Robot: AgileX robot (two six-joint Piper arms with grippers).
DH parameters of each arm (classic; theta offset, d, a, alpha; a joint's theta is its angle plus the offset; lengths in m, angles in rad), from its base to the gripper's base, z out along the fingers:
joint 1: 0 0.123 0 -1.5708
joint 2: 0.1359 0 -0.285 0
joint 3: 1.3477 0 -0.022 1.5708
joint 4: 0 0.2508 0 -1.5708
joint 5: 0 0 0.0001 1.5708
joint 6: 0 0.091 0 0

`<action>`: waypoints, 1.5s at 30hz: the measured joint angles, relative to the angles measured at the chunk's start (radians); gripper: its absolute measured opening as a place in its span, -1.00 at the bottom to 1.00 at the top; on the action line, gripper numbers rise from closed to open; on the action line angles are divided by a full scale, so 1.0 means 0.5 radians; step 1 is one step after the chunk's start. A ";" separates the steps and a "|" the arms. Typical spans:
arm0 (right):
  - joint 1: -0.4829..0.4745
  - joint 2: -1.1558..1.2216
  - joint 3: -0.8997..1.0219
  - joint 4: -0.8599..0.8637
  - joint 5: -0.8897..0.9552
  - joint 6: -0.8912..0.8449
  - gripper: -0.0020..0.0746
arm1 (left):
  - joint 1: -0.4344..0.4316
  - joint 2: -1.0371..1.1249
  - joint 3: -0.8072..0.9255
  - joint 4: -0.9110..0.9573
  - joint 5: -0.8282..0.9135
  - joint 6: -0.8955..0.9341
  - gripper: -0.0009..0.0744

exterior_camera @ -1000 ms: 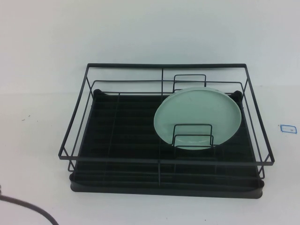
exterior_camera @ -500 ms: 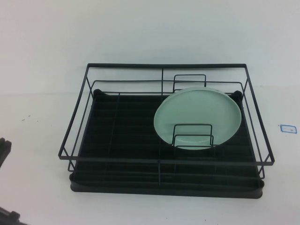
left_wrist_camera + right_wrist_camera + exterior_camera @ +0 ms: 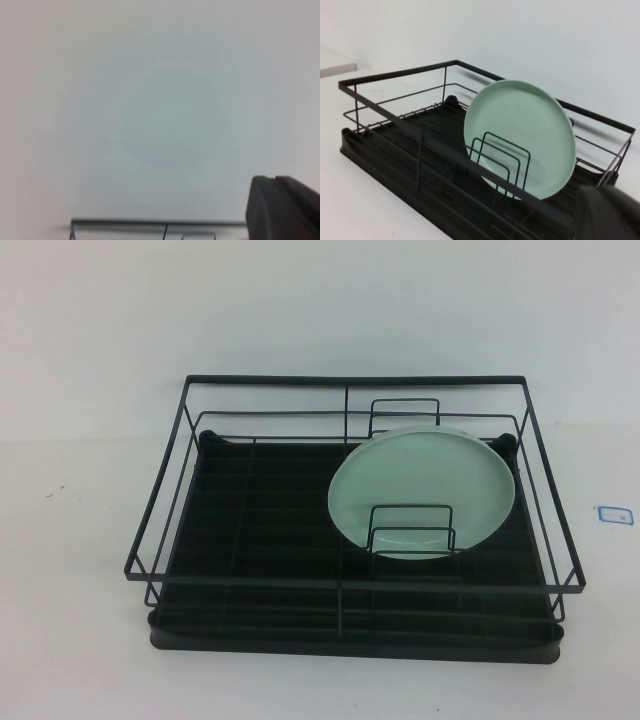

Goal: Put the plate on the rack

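Note:
The pale mint-green plate (image 3: 422, 490) stands tilted on its edge in the right half of the black wire rack (image 3: 250, 510), leaning between the small upright wire loops. It also shows in the right wrist view (image 3: 520, 137), with the rack (image 3: 395, 135) around it. Neither arm shows in the high view. A dark part of my left gripper (image 3: 282, 210) shows in its wrist view, away from the rack, whose top wire (image 3: 150, 223) is just in sight. A dark part of my right gripper (image 3: 610, 212) sits near the rack's corner, apart from the plate.
The rack stands in the middle of a white table (image 3: 80, 540) before a white wall. A small white label with a blue border (image 3: 613, 513) lies on the table to the right of the rack.
A dark cable and then a dark arm part showed at the lower left edge of the high view; both are gone now. The plate and rack have not moved.

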 joint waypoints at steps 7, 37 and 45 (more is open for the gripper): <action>-0.071 -0.091 0.027 0.000 -0.017 -0.116 -0.90 | 0.121 -0.237 0.000 0.005 -0.069 0.104 -0.97; -0.917 -0.201 0.490 0.078 -0.058 -0.081 -0.90 | 0.137 -0.506 0.954 2.471 -0.553 -1.787 -0.97; -0.829 -0.201 0.494 -0.605 -0.039 0.722 -0.90 | 0.177 -0.507 0.953 2.506 -0.048 -1.786 -0.97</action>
